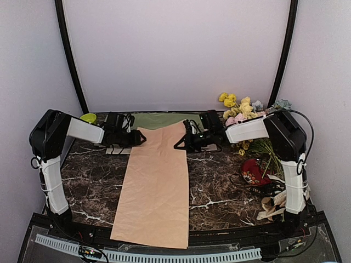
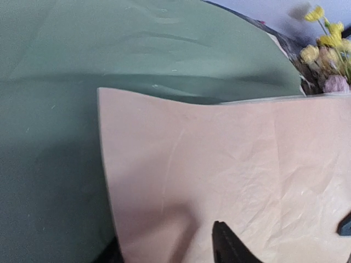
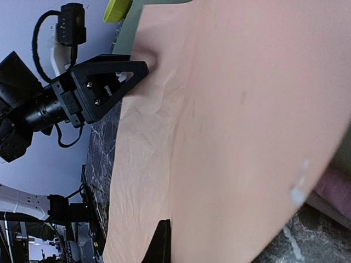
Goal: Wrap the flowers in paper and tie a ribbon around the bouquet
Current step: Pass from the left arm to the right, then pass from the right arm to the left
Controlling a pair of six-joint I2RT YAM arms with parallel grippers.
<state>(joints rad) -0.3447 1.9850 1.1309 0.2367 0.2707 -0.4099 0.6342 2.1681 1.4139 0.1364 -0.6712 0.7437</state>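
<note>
The peach-pink paper lies flat down the middle of the table, from the far side to the near edge. My left gripper hovers at its far left corner, jaws apart, one finger above the sheet and the other under it. My right gripper is shut on the paper's far right edge, which lifts and curls up over it. One of its fingers shows and the other is hidden behind the sheet. The yellow flowers lie at the far right. I can make out the ribbon and a bouquet.
A green sheet lies under the paper's far end. Pink-white flowers, a red patterned object and wide cream ribbons clutter the right side. A lime-green item sits far left. Dark marble tabletop on both sides.
</note>
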